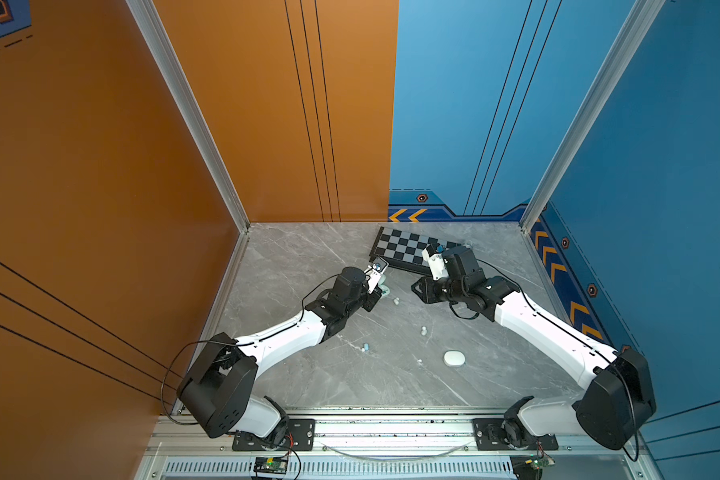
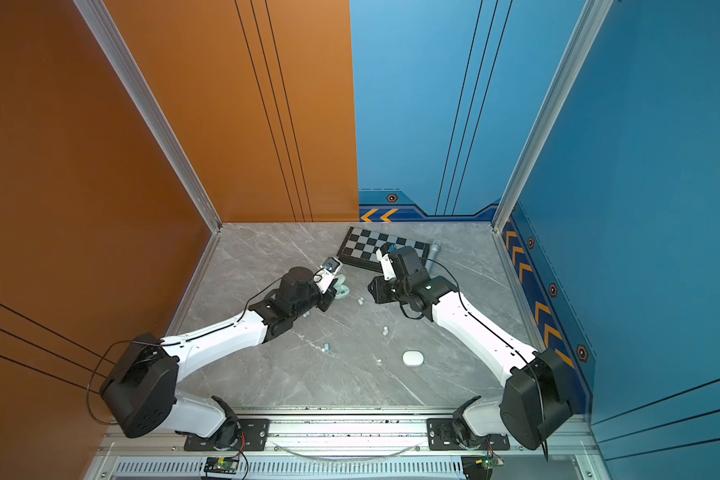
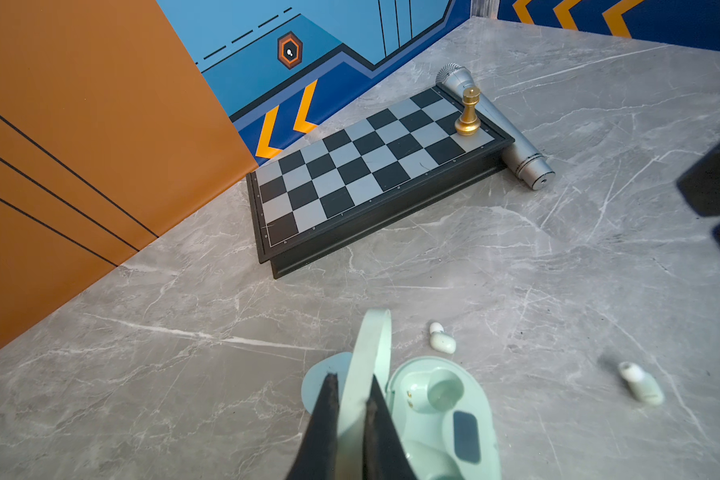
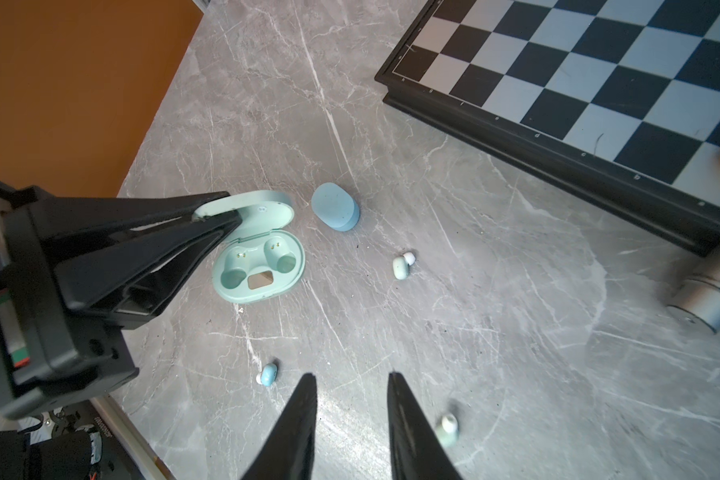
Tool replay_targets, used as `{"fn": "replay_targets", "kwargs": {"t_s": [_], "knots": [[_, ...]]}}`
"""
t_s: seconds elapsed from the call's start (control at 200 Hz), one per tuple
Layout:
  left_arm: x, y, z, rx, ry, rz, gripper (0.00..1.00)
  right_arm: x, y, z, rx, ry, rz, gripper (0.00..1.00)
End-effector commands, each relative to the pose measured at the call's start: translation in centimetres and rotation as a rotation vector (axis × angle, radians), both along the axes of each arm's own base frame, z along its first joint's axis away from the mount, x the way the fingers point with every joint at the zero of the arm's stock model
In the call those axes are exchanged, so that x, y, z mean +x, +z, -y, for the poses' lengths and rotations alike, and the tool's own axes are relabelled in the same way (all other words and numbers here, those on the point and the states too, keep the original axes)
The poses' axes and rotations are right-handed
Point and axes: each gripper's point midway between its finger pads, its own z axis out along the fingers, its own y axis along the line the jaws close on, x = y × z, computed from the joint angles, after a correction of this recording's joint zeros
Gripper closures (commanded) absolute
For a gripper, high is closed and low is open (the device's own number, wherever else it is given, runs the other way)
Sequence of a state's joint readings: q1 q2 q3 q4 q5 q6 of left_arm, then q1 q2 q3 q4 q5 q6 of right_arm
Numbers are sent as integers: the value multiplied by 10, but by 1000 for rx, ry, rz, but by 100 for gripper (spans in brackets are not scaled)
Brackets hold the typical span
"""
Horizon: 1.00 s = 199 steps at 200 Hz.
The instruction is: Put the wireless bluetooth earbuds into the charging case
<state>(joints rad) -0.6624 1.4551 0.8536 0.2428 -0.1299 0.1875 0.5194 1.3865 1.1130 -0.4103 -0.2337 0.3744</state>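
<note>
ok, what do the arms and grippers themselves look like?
Both alike: left arm and right arm have glossy white link shells with black joint housings and a thin black cable looping outside. Left gripper and right gripper carry matte black, pointed wedge-shaped fingers.

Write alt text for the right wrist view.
The left gripper pinches the lid of an open mint charging case, sockets empty. Three loose earbuds and a closed blue case lie nearby; the right gripper is open.
</note>
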Motion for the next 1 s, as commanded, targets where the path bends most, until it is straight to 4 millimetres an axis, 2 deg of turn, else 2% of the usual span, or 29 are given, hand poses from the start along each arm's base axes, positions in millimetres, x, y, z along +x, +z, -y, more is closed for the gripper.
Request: {"fn": "replay_targets", "kwargs": {"t_s": [0.0, 0.06, 0.145, 0.295, 0.46, 0.566, 0.666, 0.781, 0.991], "knots": [[1, 0, -8, 7, 26, 24, 100, 8, -29, 29, -29, -163, -113, 70], [-2, 3, -12, 3, 31, 31, 100, 5, -43, 42, -40, -226, -221, 70], [-7, 7, -15, -10, 30, 37, 100, -10, -60, 55, -152, -196, -338, 69], [-23, 9, -13, -52, -27, 35, 100, -37, -83, 79, -308, -167, -448, 67], [-40, 9, -6, -92, -110, 40, 100, -59, -110, 96, -413, -161, -588, 62], [-45, 10, -4, -109, -130, 47, 100, -72, -130, 99, -438, -155, -690, 60], [-47, 9, -2, -113, -143, 43, 100, -81, -146, 92, -425, -130, -766, 58], [-49, 8, -1, -112, -148, 41, 100, -88, -152, 83, -422, -90, -799, 55], [-48, 5, -1, -109, -146, 47, 100, -97, -163, 80, -465, -70, -829, 52]]}}
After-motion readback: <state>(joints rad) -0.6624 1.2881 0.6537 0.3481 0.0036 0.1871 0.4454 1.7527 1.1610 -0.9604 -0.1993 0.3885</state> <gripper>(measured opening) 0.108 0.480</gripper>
